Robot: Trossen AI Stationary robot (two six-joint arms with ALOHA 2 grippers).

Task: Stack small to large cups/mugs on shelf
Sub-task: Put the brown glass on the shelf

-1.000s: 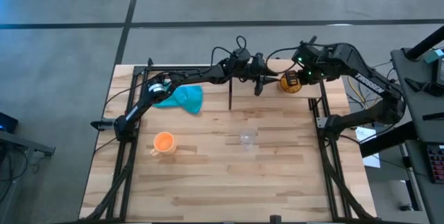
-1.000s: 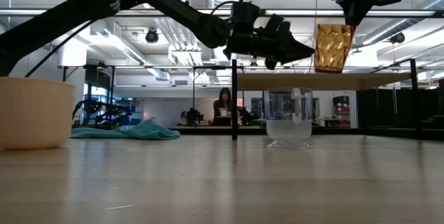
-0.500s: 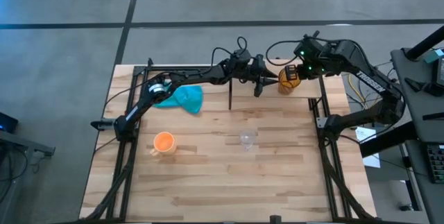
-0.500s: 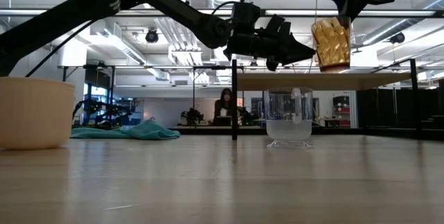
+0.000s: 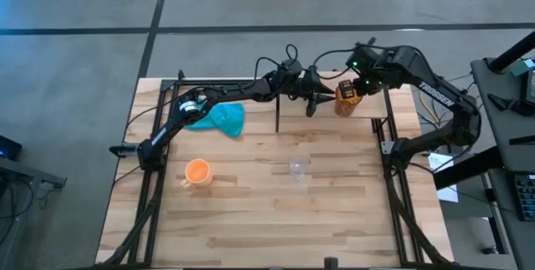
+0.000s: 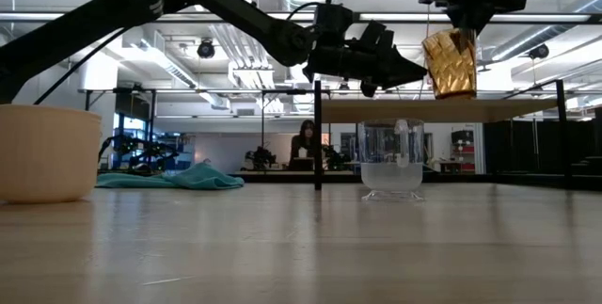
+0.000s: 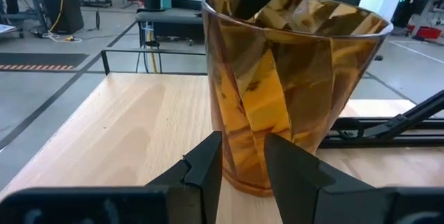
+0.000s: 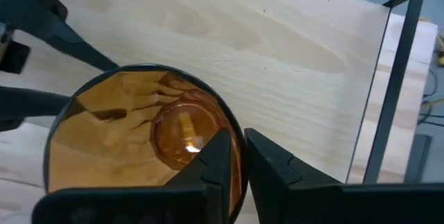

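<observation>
**Brown cup tilted over the shelf, pinched at its rim**

The table (image 5: 251, 211) is pale wood planks framed by black rails, standing on a grey concrete floor. Level across it, the room behind is an open workshop with white ceiling pipes and lamps; a person (image 6: 303, 144) sits far back at about the centre.

From above, left to right: the orange mug (image 5: 197, 170) stands at roughly 8 o'clock on the table, upright and alone. The teal cloth (image 5: 220, 118) lies crumpled at 10 o'clock, under the left arm. The glass cup (image 5: 298, 167) stands near the table's middle, well apart from the mug. The shelf (image 5: 330, 78) is a raised light board on black posts along the far edge, at about 1 o'clock.

The left gripper (image 5: 316, 99) reaches across at shelf height, its fingers (image 7: 208, 161) parted, their tips close before the brown cup (image 7: 291, 85), one to each side of its base. Contact cannot be told.

The right gripper (image 5: 358, 82) comes down from above at 1 o'clock; its fingers (image 8: 222, 156) pinch the cup's rim, one inside and one outside the wall. The cup is tilted, its base just above or on the shelf; which, I cannot tell. In the low view the left gripper's tips stand between the camera's centre and the cup, and the shelf's front post (image 6: 317, 135) crosses just left of the glass cup.
</observation>
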